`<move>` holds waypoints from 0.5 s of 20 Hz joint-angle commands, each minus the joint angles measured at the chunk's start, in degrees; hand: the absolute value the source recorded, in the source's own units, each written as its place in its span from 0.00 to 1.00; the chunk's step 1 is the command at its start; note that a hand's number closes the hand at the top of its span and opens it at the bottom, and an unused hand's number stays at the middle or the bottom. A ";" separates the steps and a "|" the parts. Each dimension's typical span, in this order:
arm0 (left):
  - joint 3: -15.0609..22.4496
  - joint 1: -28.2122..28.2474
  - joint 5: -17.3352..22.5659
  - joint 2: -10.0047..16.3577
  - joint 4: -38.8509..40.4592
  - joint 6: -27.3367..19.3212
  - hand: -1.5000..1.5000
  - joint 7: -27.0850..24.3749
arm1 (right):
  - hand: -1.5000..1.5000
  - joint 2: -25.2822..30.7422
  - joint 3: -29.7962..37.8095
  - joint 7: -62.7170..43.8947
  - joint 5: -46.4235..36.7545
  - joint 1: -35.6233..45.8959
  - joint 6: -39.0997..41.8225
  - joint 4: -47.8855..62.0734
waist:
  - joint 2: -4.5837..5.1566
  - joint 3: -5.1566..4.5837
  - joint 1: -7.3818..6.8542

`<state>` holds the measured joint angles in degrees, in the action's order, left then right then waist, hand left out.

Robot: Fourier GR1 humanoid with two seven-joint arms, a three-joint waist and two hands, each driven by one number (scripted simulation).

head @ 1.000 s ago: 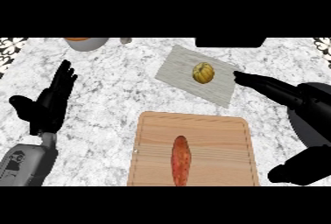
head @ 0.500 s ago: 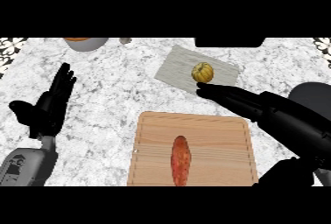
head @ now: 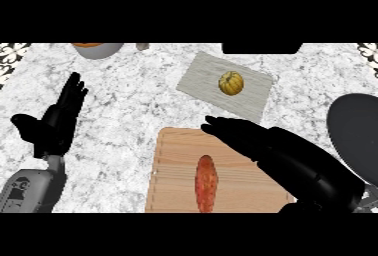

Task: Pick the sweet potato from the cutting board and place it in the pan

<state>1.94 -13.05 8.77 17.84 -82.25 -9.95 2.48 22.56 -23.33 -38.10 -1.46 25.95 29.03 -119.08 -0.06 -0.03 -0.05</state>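
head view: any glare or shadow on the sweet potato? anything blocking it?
Head view: lighting flat, no glare or visible shadow on the sweet potato; it lies unblocked on the cutting board. The right robot hand covers the board's right side; the dark pan is cut by the right edge.

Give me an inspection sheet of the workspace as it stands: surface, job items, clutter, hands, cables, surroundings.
Surface: marbled white-grey counter.
Job's things: sweet potato lies lengthwise on the wooden cutting board, not held; dark pan at the right edge, partly cut off.
Clutter: round yellow vegetable on a grey mat; grey bowl at top left; a small object beside it, too small to tell.
Hands: right hand open, fingers straight, over the board's upper right, not on the sweet potato; left hand open, resting at the left, fingers up.
Cables: nothing seen.
Surroundings: patterned trim at the top corners; a dark block at the far edge.
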 commanded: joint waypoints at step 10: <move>-3.06 1.51 -1.84 -1.34 -1.73 2.85 0.50 -0.18 | 0.00 -8.80 -2.41 5.73 -15.18 -0.37 3.61 14.30 | 0.07 0.03 -0.24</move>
<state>-0.25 -12.53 7.26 17.02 -83.14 -7.89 2.72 16.49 -25.31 -35.04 -13.16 24.78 31.50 -110.00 0.00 0.00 -0.17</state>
